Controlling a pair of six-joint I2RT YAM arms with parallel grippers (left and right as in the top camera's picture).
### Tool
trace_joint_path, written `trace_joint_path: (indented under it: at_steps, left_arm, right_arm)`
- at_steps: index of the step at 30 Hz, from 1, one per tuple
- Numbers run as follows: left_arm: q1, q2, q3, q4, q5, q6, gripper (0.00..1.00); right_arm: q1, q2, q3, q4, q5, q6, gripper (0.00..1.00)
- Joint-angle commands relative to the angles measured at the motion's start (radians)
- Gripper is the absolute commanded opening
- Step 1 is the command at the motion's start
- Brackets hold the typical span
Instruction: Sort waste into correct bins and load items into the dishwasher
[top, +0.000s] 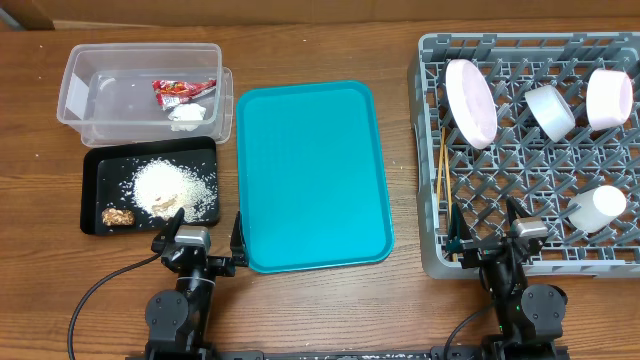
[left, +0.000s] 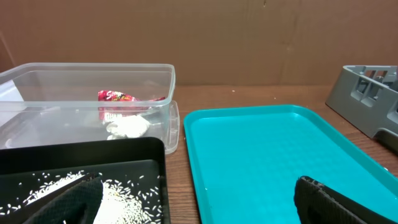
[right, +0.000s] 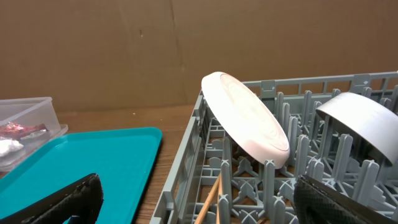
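Altogether, four pale dishes (top: 470, 102) stand in one grey rack (top: 520, 45).

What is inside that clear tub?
A red wrapper and a crumpled white tissue lie close together on the floor of the tub. Nothing else shows through its clear walls. Anything beneath those two is covered.

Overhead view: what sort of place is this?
Likely a lab tabletop mock-up of dish clearing, not a real kitchen: wooden table, cardboard backdrop, dish rack standing in for a dishwasher.
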Motion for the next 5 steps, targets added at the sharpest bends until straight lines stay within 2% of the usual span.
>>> trace_joint_path:
  at_steps: [1,5]
  left_arm:
    - [0.004,-0.011,-0.004,-0.002,-0.008,0.004,1.00]
    - [0.004,-0.011,-0.004,-0.002,-0.008,0.004,1.00]
  right_arm:
    - [-0.005,-0.010,-0.011,0.004,-0.005,-0.003,1.00]
    - [-0.005,-0.010,-0.011,0.004,-0.005,-0.003,1.00]
